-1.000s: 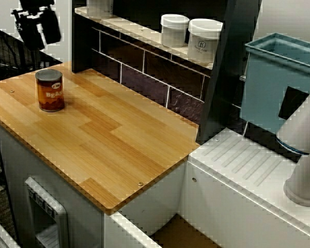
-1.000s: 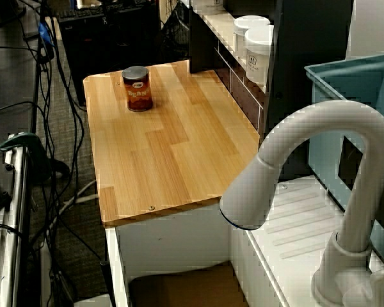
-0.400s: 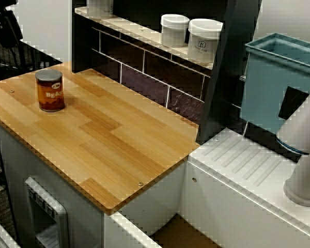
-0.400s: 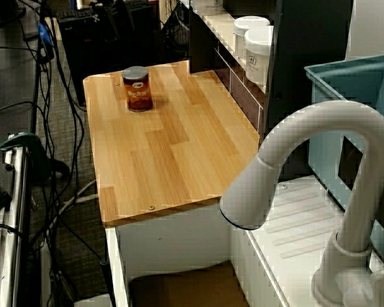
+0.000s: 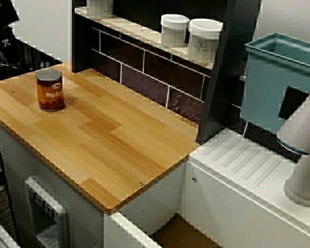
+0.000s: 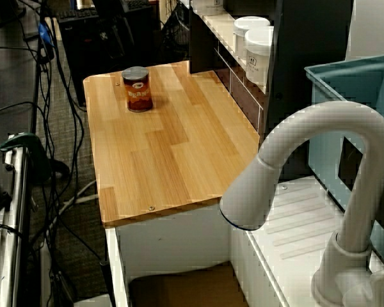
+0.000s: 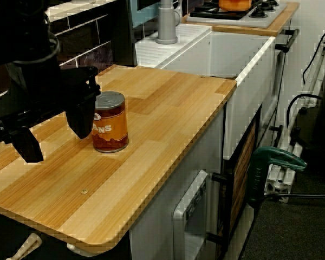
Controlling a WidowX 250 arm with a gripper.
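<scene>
The fingers are spread apart, point down and hold nothing, as the view from the counter's end shows. There the gripper hangs in the foreground, and one finger overlaps the left edge of the can in the picture. The view from above shows only a dark part of the arm at the top left corner, well apart from the can. The can stands upright near the left end of the wooden counter. Two white jars sit on the shelf behind. A white faucet and a blue bin are beyond the counter's other end.
</scene>
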